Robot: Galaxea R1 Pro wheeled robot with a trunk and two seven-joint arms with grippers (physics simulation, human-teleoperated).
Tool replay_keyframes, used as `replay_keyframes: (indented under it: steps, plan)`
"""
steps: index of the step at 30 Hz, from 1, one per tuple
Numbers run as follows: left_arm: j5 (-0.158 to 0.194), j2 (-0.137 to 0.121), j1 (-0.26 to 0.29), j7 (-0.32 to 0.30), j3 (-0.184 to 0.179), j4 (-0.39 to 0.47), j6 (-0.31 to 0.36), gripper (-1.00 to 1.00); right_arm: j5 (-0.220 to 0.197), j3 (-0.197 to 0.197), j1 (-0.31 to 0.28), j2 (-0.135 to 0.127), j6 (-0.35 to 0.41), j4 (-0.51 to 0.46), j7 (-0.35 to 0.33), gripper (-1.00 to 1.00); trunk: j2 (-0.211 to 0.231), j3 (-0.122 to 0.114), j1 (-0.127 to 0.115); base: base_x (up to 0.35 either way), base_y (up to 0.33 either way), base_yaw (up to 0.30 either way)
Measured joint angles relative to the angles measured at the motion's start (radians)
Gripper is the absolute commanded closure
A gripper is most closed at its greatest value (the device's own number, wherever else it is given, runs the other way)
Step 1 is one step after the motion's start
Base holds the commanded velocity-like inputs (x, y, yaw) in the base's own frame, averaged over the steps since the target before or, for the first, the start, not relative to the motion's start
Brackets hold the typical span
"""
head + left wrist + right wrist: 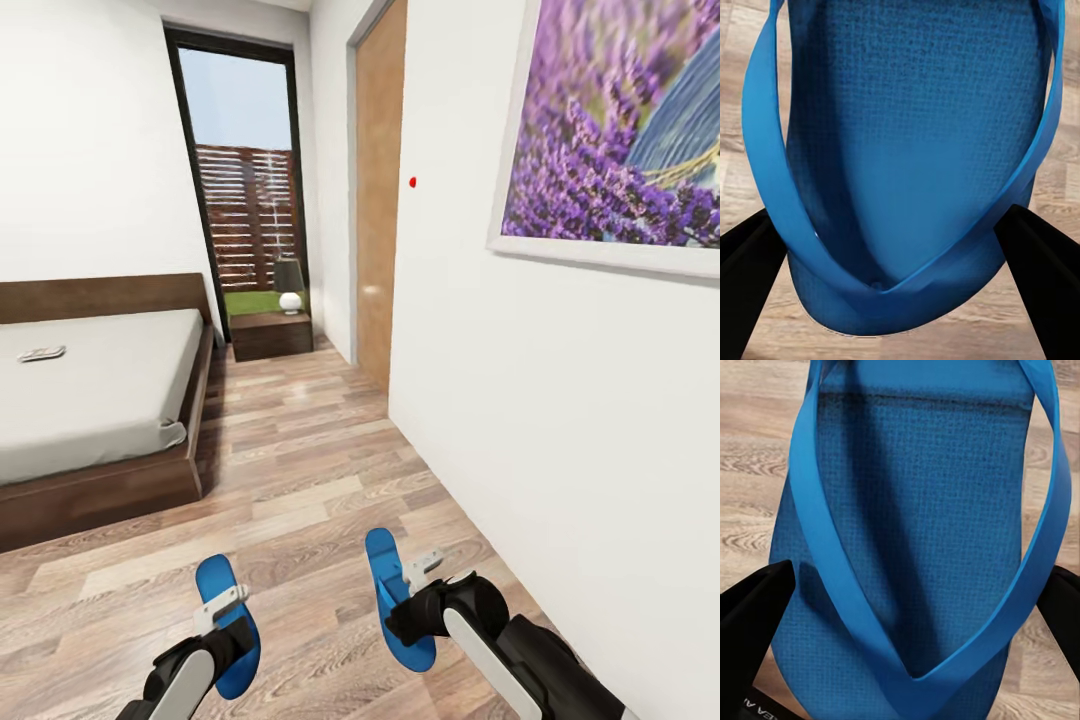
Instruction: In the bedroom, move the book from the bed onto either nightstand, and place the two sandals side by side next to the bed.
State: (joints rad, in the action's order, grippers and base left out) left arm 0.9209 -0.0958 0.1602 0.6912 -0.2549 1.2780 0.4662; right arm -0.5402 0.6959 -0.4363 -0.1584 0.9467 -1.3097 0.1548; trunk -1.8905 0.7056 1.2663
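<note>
A sandal could be dropped or twisted out of line on the way to the bed (95,400) — each is judged to be pinched across its sole, which may slip or flex as the base is driven forward. The left sandal (226,625) is grasped in the left gripper (222,607) and the right sandal (395,598) in the right gripper (420,578), both carried high above the floor (300,470) — a small object, probably the book (42,353), is seen on the mattress, well apart.
</note>
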Motion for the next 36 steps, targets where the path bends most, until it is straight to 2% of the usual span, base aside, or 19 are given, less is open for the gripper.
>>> replay_keyframes:
  steps: [9, 15, 18, 22, 27, 31, 36]
  plan:
    - [0.001, -0.005, 0.000, 0.000, -0.003, -0.003, -0.011, 1.00, 0.000, 0.001, 0.000, -0.005, -0.008, -0.002, -0.003, 1.00, 0.000, 0.001, 0.000, 0.287, 0.000, 0.007]
    - [0.002, -0.013, 0.002, 0.000, -0.045, -0.006, 0.062, 1.00, 0.000, 0.003, 0.002, -0.004, -0.047, -0.002, -0.005, 1.00, 0.000, 0.001, 0.000, 0.324, 0.000, 0.001]
    - [0.001, -0.011, 0.008, -0.002, -0.062, -0.032, 0.087, 1.00, 0.000, 0.003, 0.002, -0.004, -0.121, 0.000, -0.005, 1.00, 0.000, 0.001, 0.000, 0.328, 0.000, 0.000]
    - [-0.001, -0.007, 0.015, -0.047, -0.068, -0.077, 0.093, 1.00, 0.001, 0.002, 0.008, -0.011, -0.256, 0.006, -0.013, 1.00, 0.000, 0.001, 0.000, 0.329, 0.000, 0.000]
    - [-0.004, -0.005, 0.019, -0.092, -0.069, -0.101, 0.092, 1.00, 0.003, 0.001, 0.011, -0.016, -0.308, 0.008, -0.050, 1.00, 0.000, 0.001, 0.000, 0.329, 0.000, 0.000]
    - [-0.005, -0.003, 0.021, -0.102, -0.068, -0.108, 0.090, 1.00, 0.023, 0.001, 0.013, -0.018, -0.319, 0.009, -0.060, 1.00, 0.000, 0.001, 0.000, 0.329, -0.005, 0.000]
    - [-0.005, -0.003, 0.021, -0.106, -0.065, -0.111, 0.075, 1.00, 0.074, 0.002, 0.014, -0.017, -0.324, 0.009, -0.066, 1.00, 0.000, 0.001, 0.000, 0.329, -0.055, 0.000]
